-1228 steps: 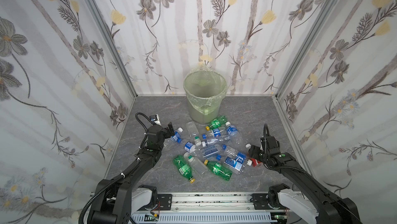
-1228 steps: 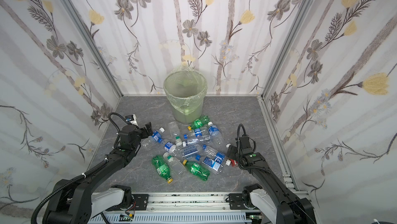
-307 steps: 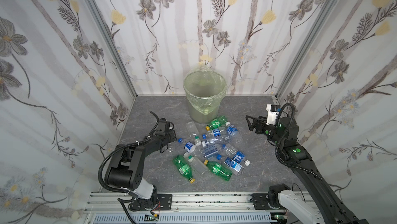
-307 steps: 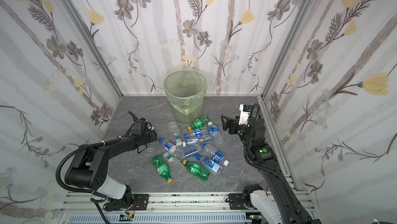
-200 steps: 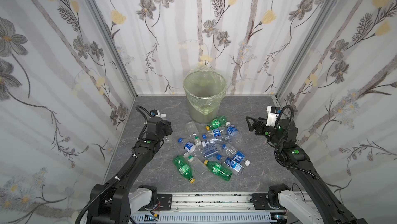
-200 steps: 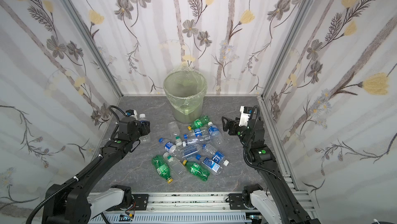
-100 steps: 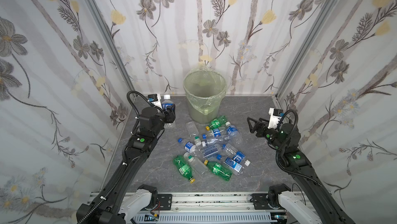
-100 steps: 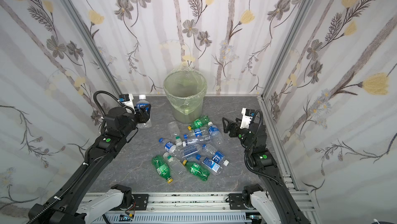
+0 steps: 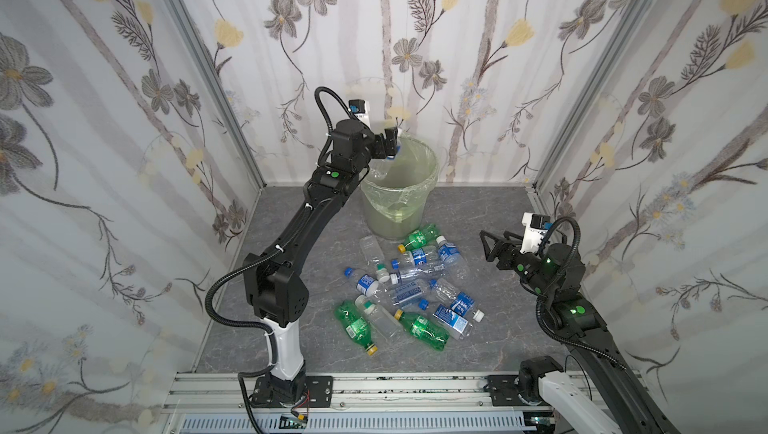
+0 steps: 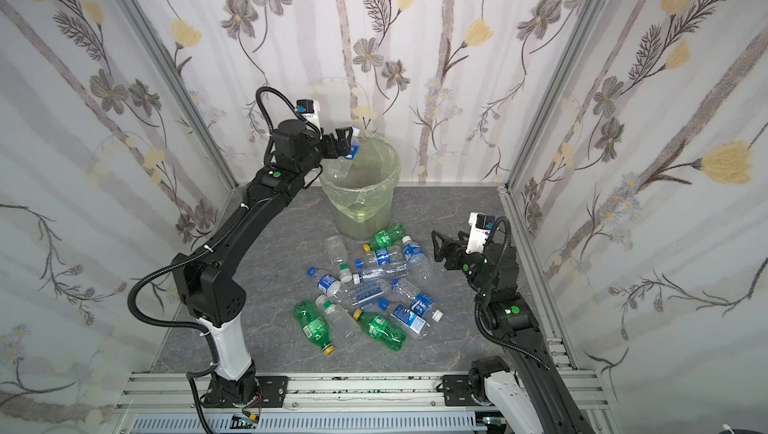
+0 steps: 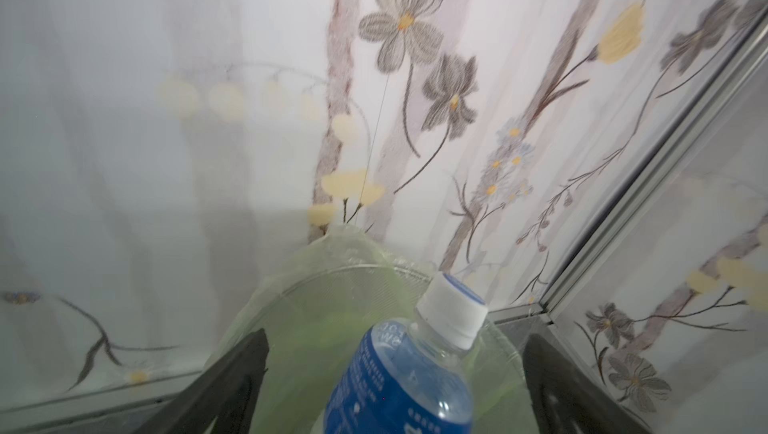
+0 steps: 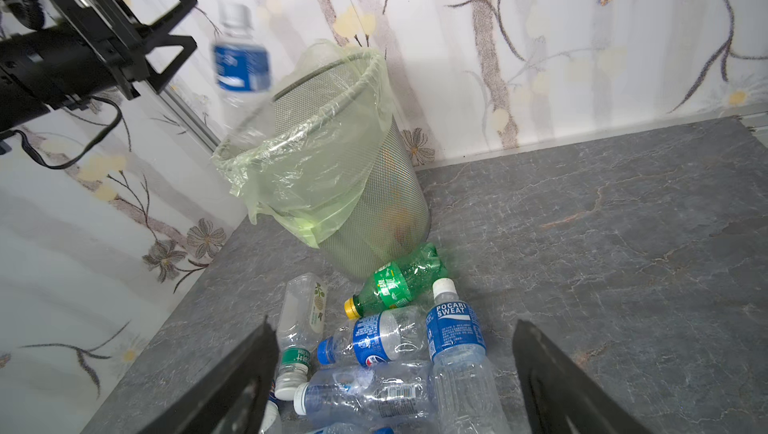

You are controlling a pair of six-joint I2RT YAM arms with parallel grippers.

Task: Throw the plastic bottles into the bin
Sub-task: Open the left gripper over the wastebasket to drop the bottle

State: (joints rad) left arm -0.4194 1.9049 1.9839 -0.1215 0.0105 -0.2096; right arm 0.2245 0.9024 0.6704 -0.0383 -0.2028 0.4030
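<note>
Jaws of the left gripper (image 9: 390,145) stand wide apart, clamped on nothing, high over the left edge of the bin (image 9: 432,170). In the left wrist view its two dark fingers (image 11: 245,365) frame a blue-labelled bottle (image 11: 399,386) that lies between them and touches neither, its white cap pointing away from the wrist toward the far rim of the bin (image 11: 353,270). The right wrist view shows this bottle (image 12: 241,66) blurred, upright and cap up. It is free in the air just beyond the fingertips of the left gripper (image 12: 192,22), with its clear lower part down at the bin's rim. In both top views the label sits just beside the fingertips and the clear body hangs over the bin's mouth.

The bin (image 12: 374,186) has a fine mesh wall and a light-green bag (image 12: 307,170) folded over its rim, and it stands on the grey floor (image 9: 490,203) close to the back wall.

The right gripper (image 9: 484,245) is also spread open and empty. It is low on the right side, well apart from the bin, and faces the heap of bottles (image 9: 411,286) lying on the floor between the two arms. In its wrist view a white-capped bottle (image 12: 453,328) lies nearest, between the fingers' line of sight. A green bottle (image 12: 399,282) with a yellow cap lies just beside the bin's foot.
</note>
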